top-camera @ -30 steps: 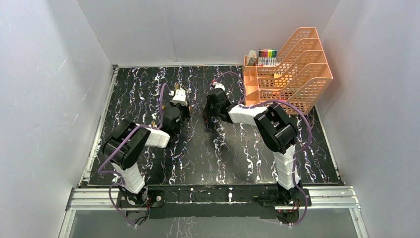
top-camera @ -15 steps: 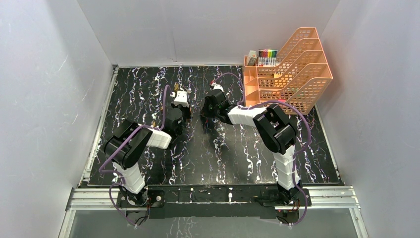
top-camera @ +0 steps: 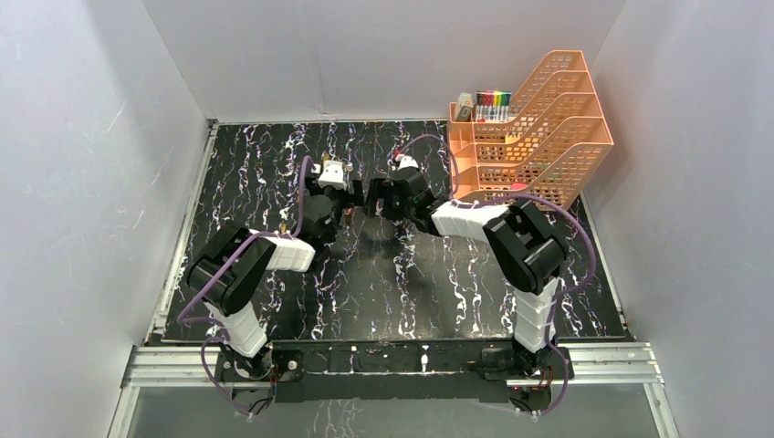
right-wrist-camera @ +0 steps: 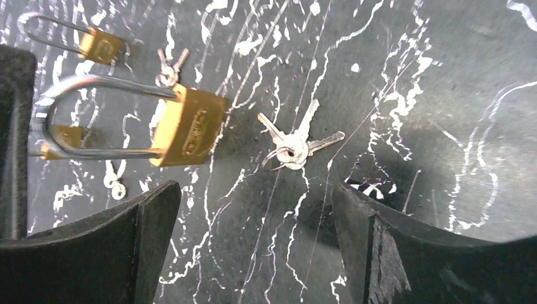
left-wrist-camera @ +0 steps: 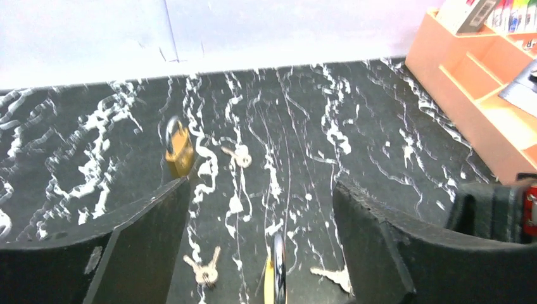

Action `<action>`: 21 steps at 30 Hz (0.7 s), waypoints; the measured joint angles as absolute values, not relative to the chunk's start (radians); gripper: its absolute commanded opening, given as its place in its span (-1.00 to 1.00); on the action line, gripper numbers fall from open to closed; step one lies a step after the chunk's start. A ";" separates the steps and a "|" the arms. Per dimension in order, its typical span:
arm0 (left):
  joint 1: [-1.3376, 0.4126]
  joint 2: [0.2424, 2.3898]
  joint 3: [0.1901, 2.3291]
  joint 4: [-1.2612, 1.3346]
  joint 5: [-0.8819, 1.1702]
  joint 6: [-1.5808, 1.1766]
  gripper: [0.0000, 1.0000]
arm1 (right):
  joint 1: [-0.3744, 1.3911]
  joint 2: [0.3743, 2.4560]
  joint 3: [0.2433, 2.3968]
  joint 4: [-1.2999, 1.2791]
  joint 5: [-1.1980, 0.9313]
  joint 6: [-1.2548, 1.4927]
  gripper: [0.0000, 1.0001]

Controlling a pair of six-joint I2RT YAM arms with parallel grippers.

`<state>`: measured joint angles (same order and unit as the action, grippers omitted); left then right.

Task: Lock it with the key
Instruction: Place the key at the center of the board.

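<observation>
A large brass padlock (right-wrist-camera: 190,126) with a long steel shackle lies on the black marbled table (right-wrist-camera: 411,95), up and left of my right gripper (right-wrist-camera: 253,190). That gripper is open with only bare table between its fingers. A bunch of keys (right-wrist-camera: 294,149) lies just right of the padlock body. In the left wrist view the same padlock (left-wrist-camera: 277,278) shows edge-on and blurred, low between the spread fingers of my left gripper (left-wrist-camera: 259,187). The left gripper is open and touches nothing. Loose keys (left-wrist-camera: 202,269) lie beside the padlock.
A smaller brass padlock (left-wrist-camera: 179,149) and another key pair (left-wrist-camera: 239,155) lie farther out on the table. A second small padlock (right-wrist-camera: 98,44) shows at the right wrist view's top left. The orange tiered organizer (top-camera: 529,137) stands at the back right.
Both grippers have gone from shut to wide open, letting go of what they held. The right arm has risen a little.
</observation>
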<state>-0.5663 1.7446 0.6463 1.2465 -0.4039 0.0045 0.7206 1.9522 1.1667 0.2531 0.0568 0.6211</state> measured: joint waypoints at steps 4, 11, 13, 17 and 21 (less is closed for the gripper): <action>-0.566 1.666 0.689 1.215 -0.403 0.058 0.97 | 0.709 1.848 1.161 0.226 0.056 0.556 0.97; -0.550 1.523 0.823 1.090 -0.346 0.111 0.97 | 0.669 1.609 1.130 0.232 0.101 0.445 0.97; -0.515 1.495 0.863 0.999 -0.286 0.083 0.97 | 0.659 1.547 1.117 0.223 0.137 0.396 0.97; -0.312 1.408 0.945 0.753 -0.117 -0.048 0.97 | 0.653 1.445 1.090 0.172 0.232 0.307 0.97; -0.209 1.326 0.985 0.561 -0.024 -0.108 0.97 | 0.633 1.339 1.033 0.133 0.300 0.242 0.97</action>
<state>-0.2087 1.3263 0.9854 0.5613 -0.0236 -0.1075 0.6325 1.3385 1.0331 0.1327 0.2995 0.2418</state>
